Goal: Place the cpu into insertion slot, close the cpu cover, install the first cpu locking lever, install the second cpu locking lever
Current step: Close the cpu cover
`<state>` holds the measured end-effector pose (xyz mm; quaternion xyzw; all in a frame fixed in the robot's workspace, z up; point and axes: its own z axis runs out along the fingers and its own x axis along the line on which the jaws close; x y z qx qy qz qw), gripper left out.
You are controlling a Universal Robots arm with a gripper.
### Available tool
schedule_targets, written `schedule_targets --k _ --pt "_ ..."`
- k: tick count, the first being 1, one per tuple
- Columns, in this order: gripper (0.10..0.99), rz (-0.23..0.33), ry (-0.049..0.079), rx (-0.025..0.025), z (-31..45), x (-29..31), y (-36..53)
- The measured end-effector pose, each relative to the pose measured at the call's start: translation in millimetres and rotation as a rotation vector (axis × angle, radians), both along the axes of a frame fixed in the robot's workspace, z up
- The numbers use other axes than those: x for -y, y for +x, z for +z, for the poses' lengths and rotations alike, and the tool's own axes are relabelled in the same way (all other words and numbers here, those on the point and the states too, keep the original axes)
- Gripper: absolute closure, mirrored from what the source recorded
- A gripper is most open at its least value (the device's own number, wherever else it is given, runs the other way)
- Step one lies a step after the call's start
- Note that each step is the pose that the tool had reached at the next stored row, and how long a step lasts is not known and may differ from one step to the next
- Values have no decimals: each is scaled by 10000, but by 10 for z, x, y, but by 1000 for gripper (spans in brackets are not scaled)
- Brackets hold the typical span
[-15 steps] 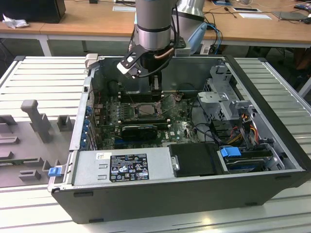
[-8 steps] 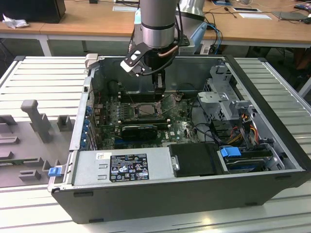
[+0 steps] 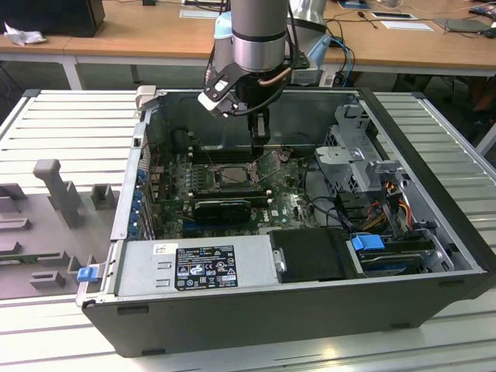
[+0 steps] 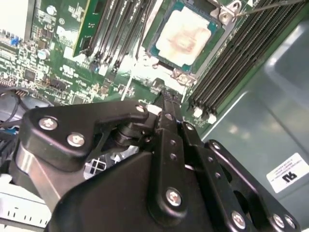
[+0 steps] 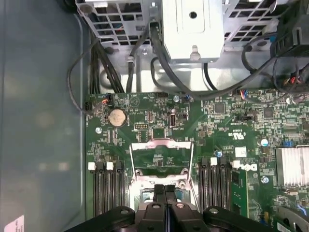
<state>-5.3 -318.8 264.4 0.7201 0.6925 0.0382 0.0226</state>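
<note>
Finding: the cpu (image 4: 186,38) lies flat in the insertion slot (image 4: 148,48) on the green motherboard (image 3: 287,205), inside the open computer case (image 3: 232,325). Its pale metal face is fully exposed, and nothing lies over it in the second wrist view. Placement appears done.

The cpu cover (image 5: 161,143) is swung open. In the first wrist view its silvery frame lies back from the socket, and bare board shows through the square cut-out.

The gripper (image 5: 165,189) has its two fingers pressed together with nothing between them – closed and empty. In the second wrist view the gripper (image 4: 166,96) sits low over the board, just beside the socket edge where the hinge lugs are. It is between the socket and the opened frame. Whether it touches the hinge hardware cannot be told.

Assessment: the step in hand is judged to be closing the cover.

- Contact belongs on the frame's metal border, never through the cut-out.
- The frame should be led round its hinge in an arc, not pushed flat along the board.
- The closed fingers should stay clear of the cpu face and of the long black memory slots (image 4: 231,63) on either side – a sideways slip there risks damage.
- The frame should settle evenly on all sides; a tilted seat would suggest the chip is not fully home.
</note>
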Motion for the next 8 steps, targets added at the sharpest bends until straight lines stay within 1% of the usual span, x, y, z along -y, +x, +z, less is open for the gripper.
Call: schedule_targets --k 1,3,5,7,8 --pt "980 0 2 1 0 0 20" --pt "980 0 -1 -1 1 0 103" --pt "980 0 -3 -2 1 0 219" --pt "980 1 0 -1 0 0 294" --pt "980 1 0 -2 -1 0 346"
